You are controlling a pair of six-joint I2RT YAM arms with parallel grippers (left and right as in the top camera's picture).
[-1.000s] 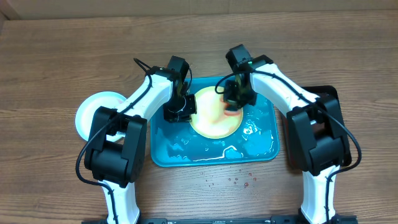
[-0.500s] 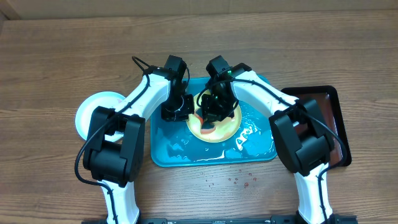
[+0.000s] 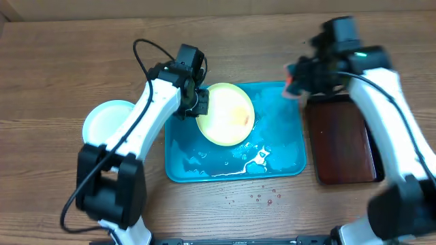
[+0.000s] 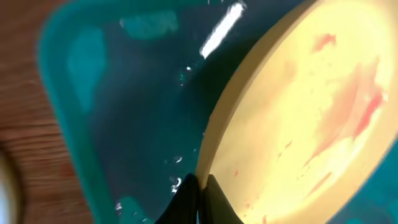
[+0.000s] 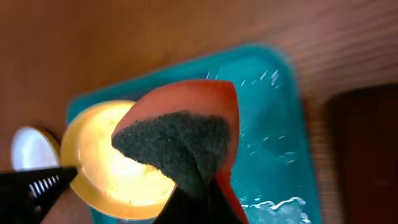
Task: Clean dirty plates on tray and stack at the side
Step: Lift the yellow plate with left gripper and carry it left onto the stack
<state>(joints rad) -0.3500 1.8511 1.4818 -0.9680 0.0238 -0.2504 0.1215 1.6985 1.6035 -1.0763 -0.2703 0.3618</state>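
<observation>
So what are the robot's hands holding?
Left fingers pinch the yellow plate by its rim; right fingers hold the sponge by one end.

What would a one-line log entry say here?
left gripper: shut on yellow plate rim | right gripper: holds sponge above tray | yellow plate: red smears showing | white plate: beside tray

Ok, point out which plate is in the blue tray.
The pale yellow, green-rimmed plate, smeared red and pinched at its edge by the left pincer. The white plate sits outside the tray, on the table.
</observation>
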